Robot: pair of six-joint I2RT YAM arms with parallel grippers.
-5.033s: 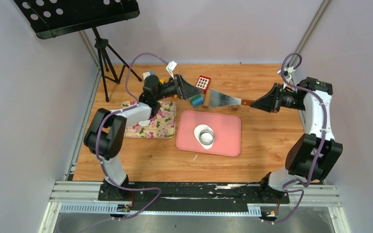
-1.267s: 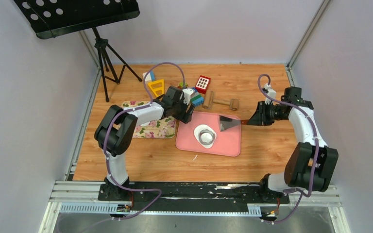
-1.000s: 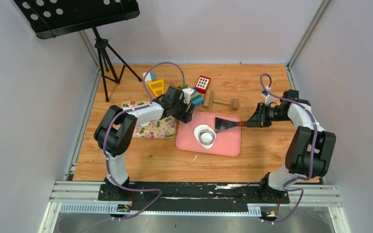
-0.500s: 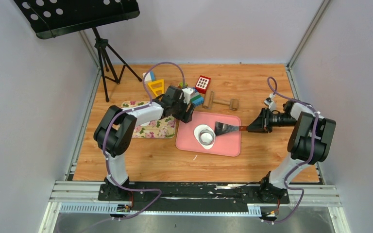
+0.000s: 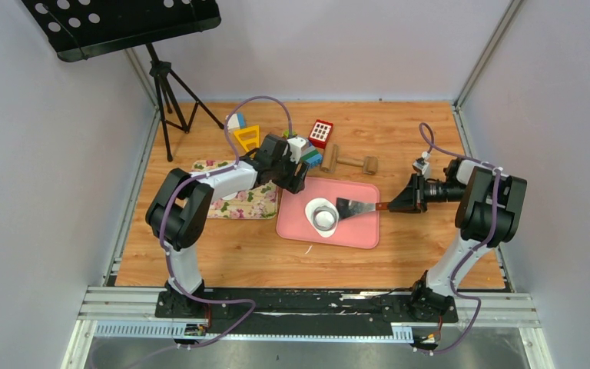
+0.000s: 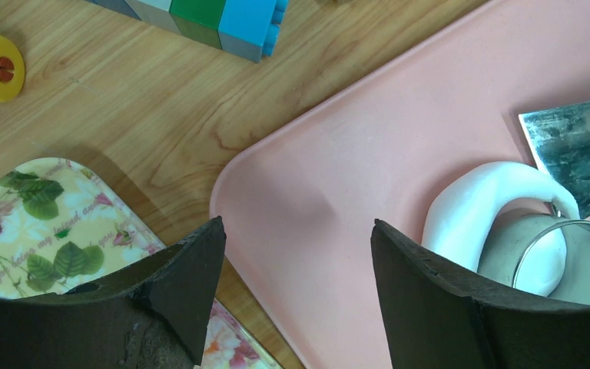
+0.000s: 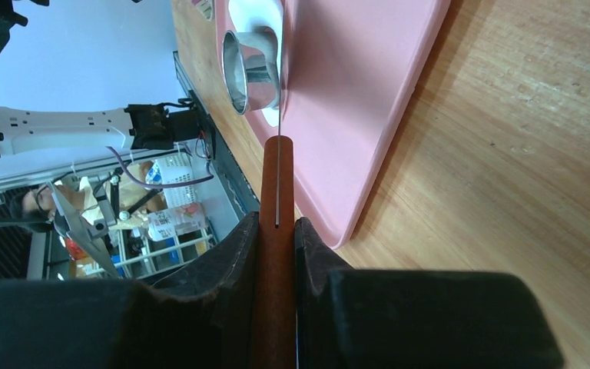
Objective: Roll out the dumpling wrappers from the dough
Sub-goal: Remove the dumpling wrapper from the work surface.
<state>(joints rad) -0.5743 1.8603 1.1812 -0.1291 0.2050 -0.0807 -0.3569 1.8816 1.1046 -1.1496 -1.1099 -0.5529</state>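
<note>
- The pink mat (image 5: pixel 357 231) lies at mid-table. On it, the white dough (image 6: pixel 476 204) sits left of centre with the metal ring (image 7: pixel 250 69) pressed into it. Neither has shifted over the past five seconds.
- The scraper (image 5: pixel 355 207) was held high beyond the mat's far edge five seconds ago. It has since swung down and turned nearly flat, and its blade tip now sits just beside the ring's right side. Whether it touches the dough cannot be told.
- The right gripper (image 7: pixel 276 231), off the mat's right edge, has its fingers clamped tight on the scraper's red-brown handle.
- The left gripper (image 6: pixel 298 231) has come in from above the toys. It hovers over the mat's far-left corner, just beside the floral mat (image 5: pixel 250 196), with its fingers spread wide and holding nothing. It has stayed there for the last second.
- Beyond the mat, the toy blocks (image 5: pixel 311 157) and the wooden rolling pin (image 5: pixel 349 162) lie untouched.
- The lowered blade suggests the next step is lifting or trimming the dough around the ring. No separate round wrapper is visible yet, so the task looks far from done.
</note>
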